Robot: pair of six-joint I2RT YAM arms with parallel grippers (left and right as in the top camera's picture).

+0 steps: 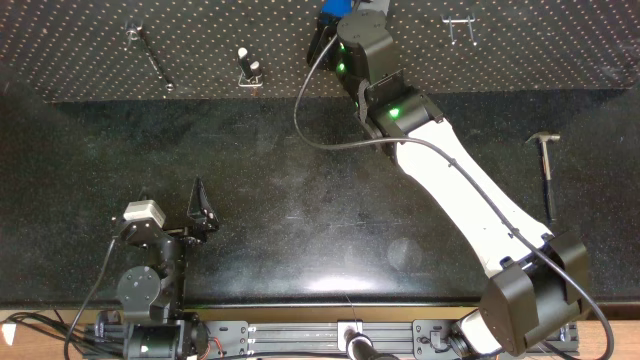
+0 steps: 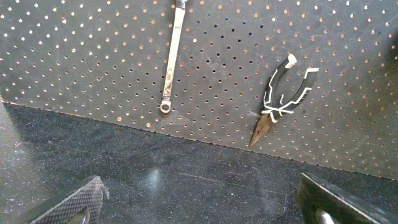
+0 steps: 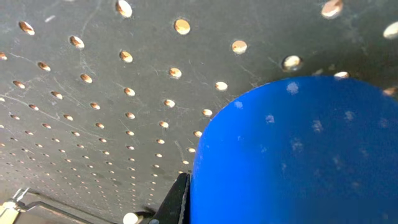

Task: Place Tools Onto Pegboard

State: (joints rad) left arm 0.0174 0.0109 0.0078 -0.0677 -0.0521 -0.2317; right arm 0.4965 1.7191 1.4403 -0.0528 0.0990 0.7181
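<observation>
The right wrist view showed the blue tool clenched in the right gripper against the pegboard, the left wrist view showed the hung wrench, the pliers and the left gripper spread wide, and the top view showed a hammer lying on the table.
</observation>
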